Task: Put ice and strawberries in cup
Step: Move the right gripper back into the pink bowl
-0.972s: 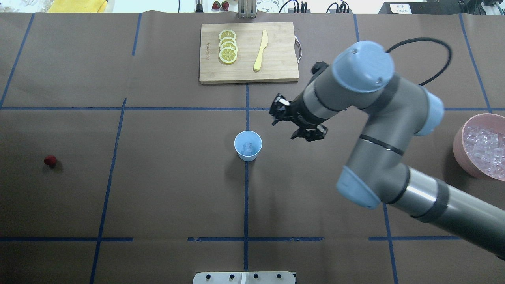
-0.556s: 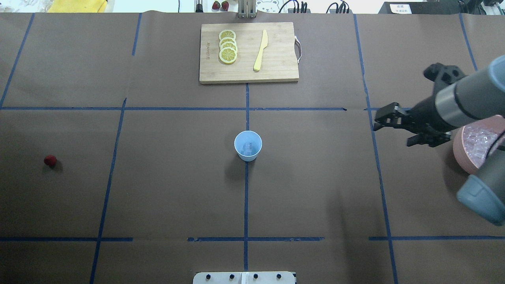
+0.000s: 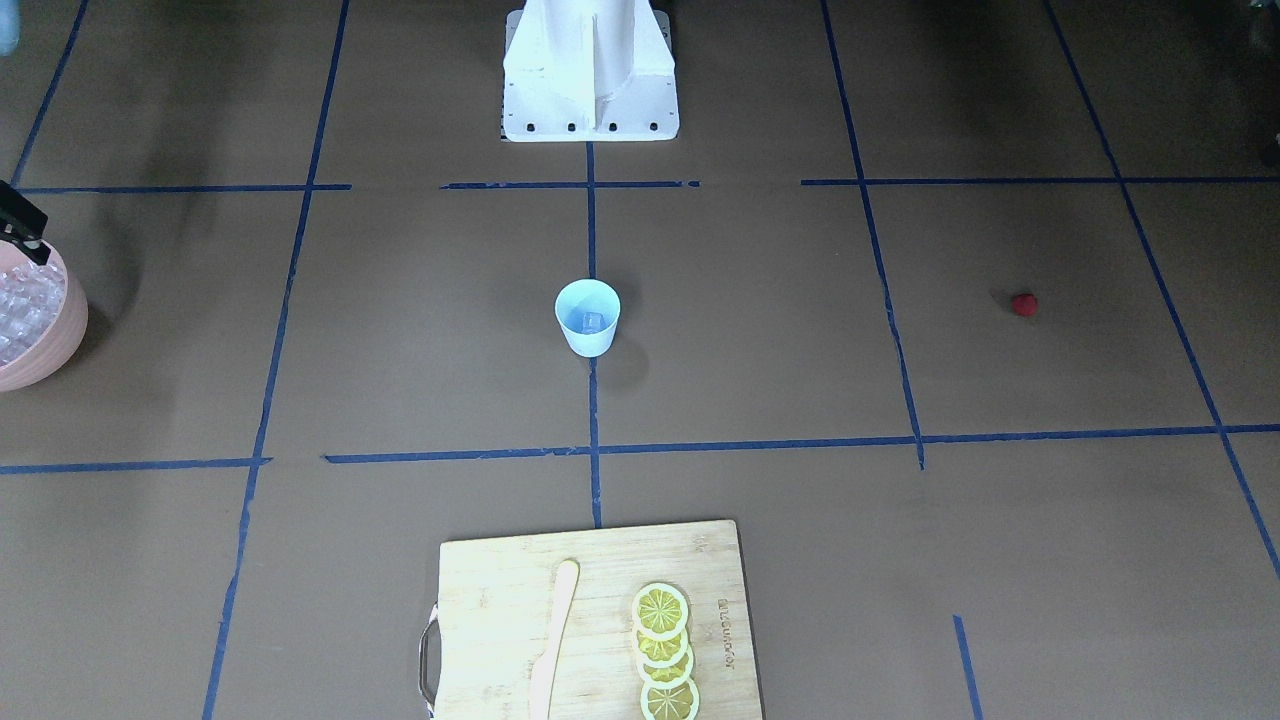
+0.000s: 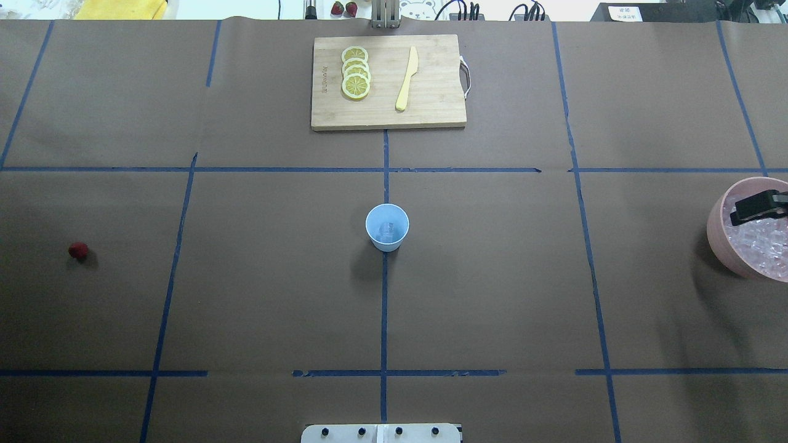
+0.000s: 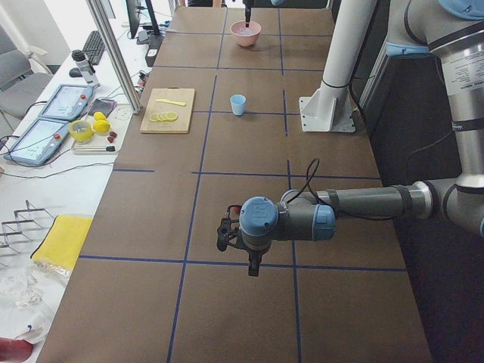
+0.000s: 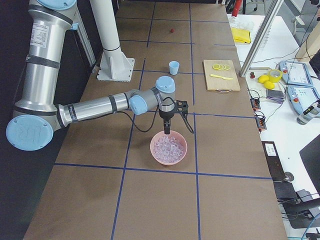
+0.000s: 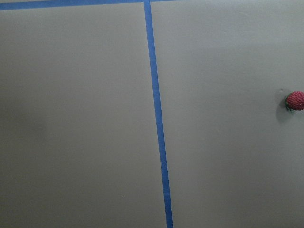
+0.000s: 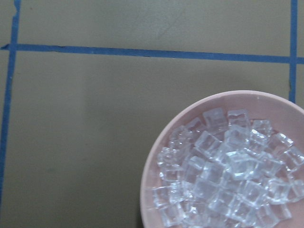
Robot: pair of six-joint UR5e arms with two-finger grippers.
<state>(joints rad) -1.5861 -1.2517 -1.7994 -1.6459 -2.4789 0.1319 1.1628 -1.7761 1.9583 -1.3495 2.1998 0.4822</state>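
- The right gripper (image 6: pixel 166 131) is being held pointing straight down over the pink bowl (image 6: pixel 169 162), close above the ice (image 6: pixel 170 147) heaped inside it
- Only one black part of this gripper is being caught at the right edge of the overhead view, but its fingers are spread wide open
- In the right wrist view the bowl is being shown at the lower right, filled with clear cubes, beside blue tape lines (image 8: pixel 142 52) on the brown table (image 8: pixel 85 142)
- The left gripper (image 5: pixel 254 266) is being held over the left part of the table, pointing down; it is being shown in the left side view alone, and it is spread wide open
- The strawberry (image 7: pixel 295 100) is being caught at the right edge of the left wrist view, lying on the bare table; in the overhead view it is being seen alone far out on the left, well apart from the cup (image 4: pixel 388 245)
- The cup is being seen standing upright at the middle of the table, on a tape line, with a little ice lying at its bottom; the bowl is being seen at the right edge, well apart from it
- On the far side a wooden cutting board (image 4: pixel 437 111) is being seen, bearing a row of overlapping lemon slices (image 4: pixel 356 80) with a yellow knife (image 4: pixel 407 79) just to their right
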